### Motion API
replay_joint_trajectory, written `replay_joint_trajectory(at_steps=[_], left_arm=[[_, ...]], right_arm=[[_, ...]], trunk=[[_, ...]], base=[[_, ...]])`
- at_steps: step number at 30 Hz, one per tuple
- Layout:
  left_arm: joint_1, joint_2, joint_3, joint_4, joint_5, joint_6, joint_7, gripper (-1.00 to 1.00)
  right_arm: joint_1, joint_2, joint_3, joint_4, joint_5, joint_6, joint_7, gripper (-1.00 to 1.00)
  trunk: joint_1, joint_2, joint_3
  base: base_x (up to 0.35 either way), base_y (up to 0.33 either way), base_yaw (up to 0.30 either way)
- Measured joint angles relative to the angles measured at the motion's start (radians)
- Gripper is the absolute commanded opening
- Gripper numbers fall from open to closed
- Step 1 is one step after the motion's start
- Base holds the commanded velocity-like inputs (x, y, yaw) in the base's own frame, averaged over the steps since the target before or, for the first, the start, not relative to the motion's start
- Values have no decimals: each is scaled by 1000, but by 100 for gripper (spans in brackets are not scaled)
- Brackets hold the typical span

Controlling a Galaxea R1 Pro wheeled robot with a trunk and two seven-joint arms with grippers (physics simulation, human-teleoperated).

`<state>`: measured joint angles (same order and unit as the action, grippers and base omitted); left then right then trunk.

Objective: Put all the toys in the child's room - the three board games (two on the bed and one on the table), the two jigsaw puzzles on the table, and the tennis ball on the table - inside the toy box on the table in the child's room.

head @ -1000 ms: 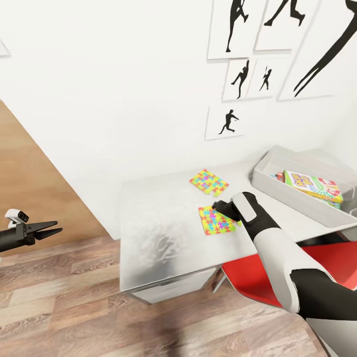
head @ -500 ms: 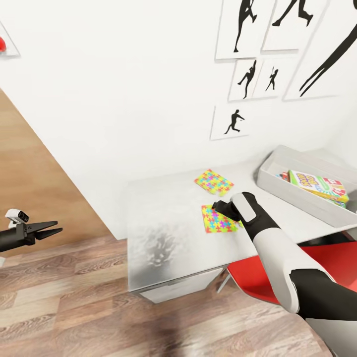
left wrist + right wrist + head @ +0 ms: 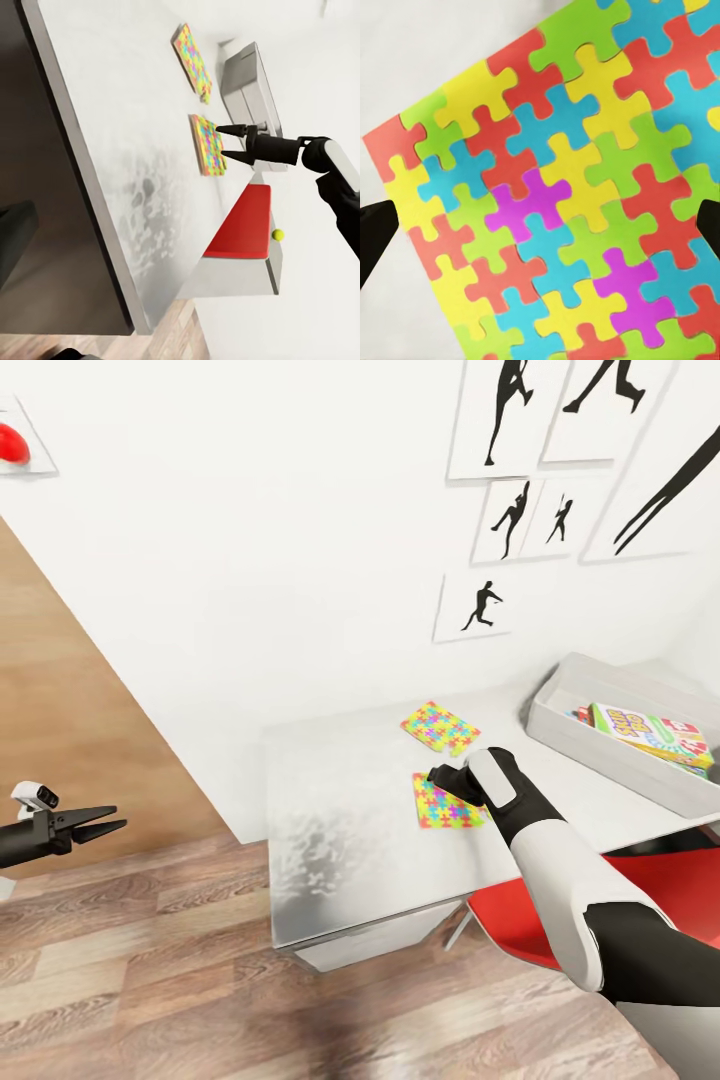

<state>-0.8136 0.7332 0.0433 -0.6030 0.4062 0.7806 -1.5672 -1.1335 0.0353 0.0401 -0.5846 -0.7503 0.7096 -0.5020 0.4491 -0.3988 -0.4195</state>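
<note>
Jigsaw puzzle, the nearer of two on the pale table, lies flat just short of the second puzzle, with the toy box farther along the same top. Right gripper hangs over it with fingers spread apart and empty. Being so thin, the square may slip or slide away if the fingertips close without catching an edge. Left gripper is parted, off the table over the floor.

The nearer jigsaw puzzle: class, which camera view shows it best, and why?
The right wrist view: the nearer jigsaw puzzle shows many interlocked pieces between the open right claw tips. The head view has it small and partly behind the arm; the left wrist view shows it foreshortened.
</note>
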Motion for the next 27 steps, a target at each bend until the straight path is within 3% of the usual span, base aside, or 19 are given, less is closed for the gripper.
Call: replay_joint_trajectory(at_steps=[10, 19, 20, 27], left_arm=[[0, 0, 1, 0, -1, -1, 0, 100], [-1, -1, 1, 1, -1, -1, 0, 100], [0, 0, 1, 0, 0, -1, 0, 100], [0, 0, 1, 0, 0, -1, 0, 100]], right_arm=[[0, 0, 0, -1, -2, -1, 1, 100], [-1, -6, -5, -1, -56, -13, -2, 100], [-1, -9, -4, -10, -31, -3, -7, 100], [-1, -17, -2, -95, -29, 1, -16, 100]], trunk=[[0, 0, 0], [0, 0, 0], [0, 1, 0], [0, 0, 0]], base=[[0, 102, 0], [0, -41, 0], [0, -3, 0], [0, -1, 0]])
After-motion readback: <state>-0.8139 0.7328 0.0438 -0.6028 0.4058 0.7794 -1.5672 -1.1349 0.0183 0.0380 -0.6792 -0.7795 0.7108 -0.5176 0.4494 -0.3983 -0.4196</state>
